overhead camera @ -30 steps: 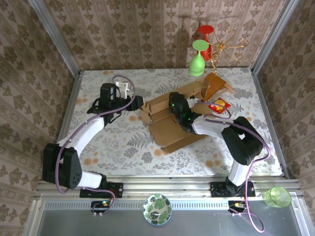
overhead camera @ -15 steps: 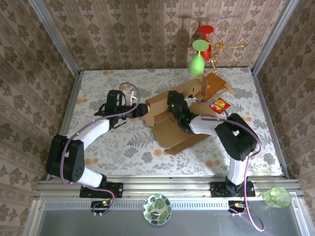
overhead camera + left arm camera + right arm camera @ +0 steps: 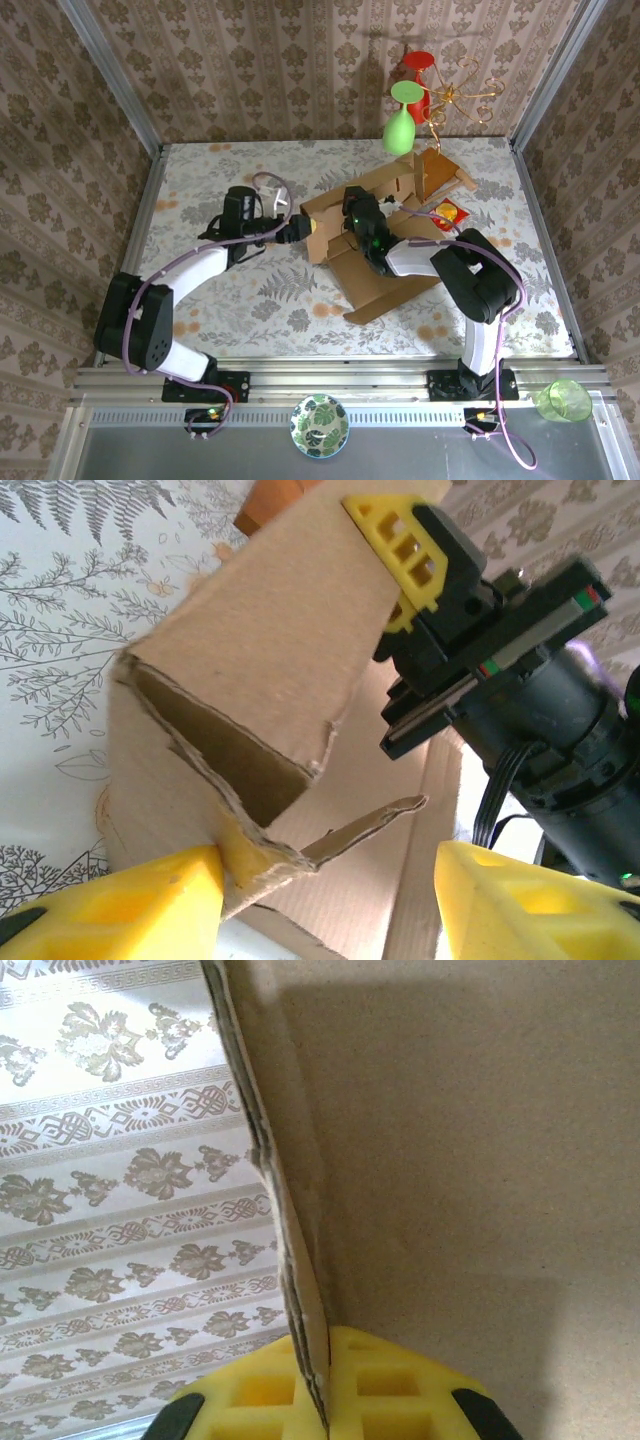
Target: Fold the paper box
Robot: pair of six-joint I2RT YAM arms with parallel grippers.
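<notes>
The box (image 3: 385,270) lies near the middle of the counter (image 3: 230,290), partly folded: a flat panel spreads toward the near edge, while its far-left portion stands up as a raised wall with creased flaps. The left end effector (image 3: 303,228) reaches in from the left and meets that raised corner. In the left wrist view its yellow fingers (image 3: 120,905) stand well apart, spread on either side of a torn, curling flap; the finger on the left of that view touches the ragged cardboard edge, and the other finger is clear of it. The right end effector (image 3: 352,212) sits over the top of the upright wall from the other side. In the right wrist view its pads (image 3: 250,1395) are pressed together on the thin cardboard edge, which runs straight down between them, so it pinches the box wall. The left wrist view also shows the right end effector's yellow fingers pinching the wall's upper edge. A reddish-brown board (image 3: 437,172) lies just beside the box's far-right end, a red packet (image 3: 446,213) rests near it, and a green glass (image 3: 400,128) stands at the far edge.
</notes>
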